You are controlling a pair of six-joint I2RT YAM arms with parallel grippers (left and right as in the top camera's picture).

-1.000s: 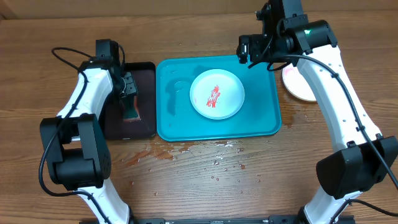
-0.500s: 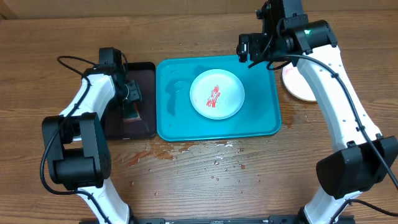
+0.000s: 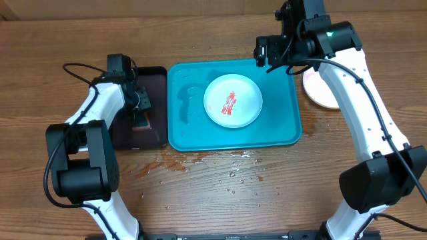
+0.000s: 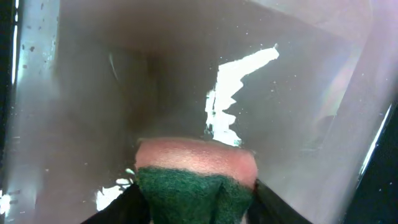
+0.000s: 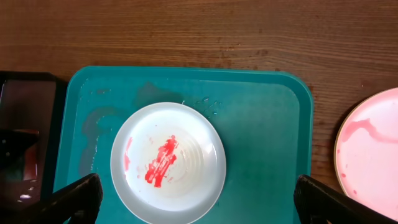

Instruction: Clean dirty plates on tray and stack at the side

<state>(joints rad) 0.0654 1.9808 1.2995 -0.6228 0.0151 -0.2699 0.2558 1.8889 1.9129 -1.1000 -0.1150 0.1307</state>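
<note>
A pale, white-looking plate (image 3: pixel 232 100) with a red smear in its middle lies on the turquoise tray (image 3: pixel 283 127); the right wrist view shows the plate (image 5: pixel 168 162) on the tray (image 5: pixel 261 124) too. A second pale plate (image 3: pixel 320 90) with pink smears lies on the table right of the tray, its edge in the right wrist view (image 5: pixel 373 152). I see no third plate. My left gripper (image 3: pixel 139 107) is closing on a green-topped pink sponge (image 4: pixel 196 180) over the black tray (image 3: pixel 153 133). My right gripper (image 3: pixel 272 55) is open and empty, high above the tray's far right corner.
Water droplets and wet patches (image 3: pixel 233 170) lie on the wooden table in front of the turquoise tray. The black tray's wet floor (image 4: pixel 280 112) fills the left wrist view. Wet film shows on the turquoise tray's left part (image 5: pixel 93 130).
My left gripper has shifted slightly on the black tray with the sponge in it. The right arm and both plates have not moved.
</note>
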